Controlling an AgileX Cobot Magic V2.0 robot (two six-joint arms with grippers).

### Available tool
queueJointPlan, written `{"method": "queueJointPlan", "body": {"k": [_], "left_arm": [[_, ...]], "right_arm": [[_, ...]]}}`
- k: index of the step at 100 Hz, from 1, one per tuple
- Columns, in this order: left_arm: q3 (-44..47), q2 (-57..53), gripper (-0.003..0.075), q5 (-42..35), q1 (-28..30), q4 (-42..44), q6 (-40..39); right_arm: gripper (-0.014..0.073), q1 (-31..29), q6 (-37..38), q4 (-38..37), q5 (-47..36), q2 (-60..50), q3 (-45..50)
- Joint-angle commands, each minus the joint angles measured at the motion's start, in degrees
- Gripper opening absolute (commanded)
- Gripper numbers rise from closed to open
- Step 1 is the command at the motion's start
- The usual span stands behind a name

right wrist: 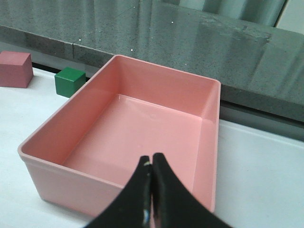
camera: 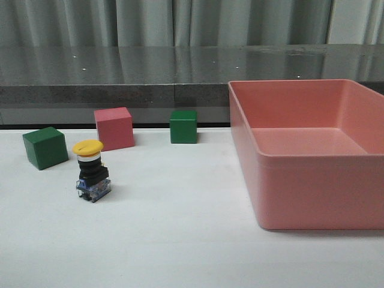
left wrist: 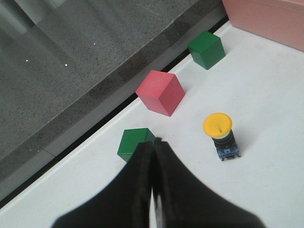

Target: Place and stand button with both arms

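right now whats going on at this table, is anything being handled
Nothing is being held at this moment. The button stands upright on the white table, yellow cap up, in front of the pink cube and between the two green cubes. The left gripper is shut and empty, pointing toward the near green cube. The right gripper is shut too, facing the empty pink bin.

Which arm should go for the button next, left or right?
Left, probably. Its fingers are shut, and the upright button is in its view. The right gripper is shut, facing the empty pink bin, with no button in its view.
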Motion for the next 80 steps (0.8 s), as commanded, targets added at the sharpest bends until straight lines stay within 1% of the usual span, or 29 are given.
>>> {"method": "queueJointPlan", "body": {"k": [1, 14, 19, 26, 37, 80], "left_arm": [[5.84, -5.77, -0.0019, -11.20, 0.10, -2.71, -0.66], [14.29, -12.63, -0.0019, -16.97, 0.10, -3.44, -0.66], [16.35, -14.51, -0.0019, -18.95, 0.10, -3.54, -0.66], [18.12, -16.42, -0.0019, -19.62, 0.00, -3.69, -0.66], [18.60, -17.62, -0.0020, -16.97, 0.00, -7.85, -0.66], [18.60, -17.49, -0.0019, -17.58, 0.00, -7.98, -0.66]], "right_arm": [[-0.0076, -0.28, -0.10, 0.72, -4.05, 0.40, -1.49], [-0.0076, -0.28, -0.10, 0.72, -4.05, 0.40, -1.49], [-0.0076, -0.28, -0.10, 0.72, -4.05, 0.40, -1.49], [-0.0076, -0.28, -0.10, 0.72, -4.05, 0.40, -1.49], [-0.0076, -0.28, -0.10, 0.72, -4.05, 0.40, -1.49], [-0.0076, -0.28, -0.10, 0.72, -4.05, 0.40, -1.49]]}}
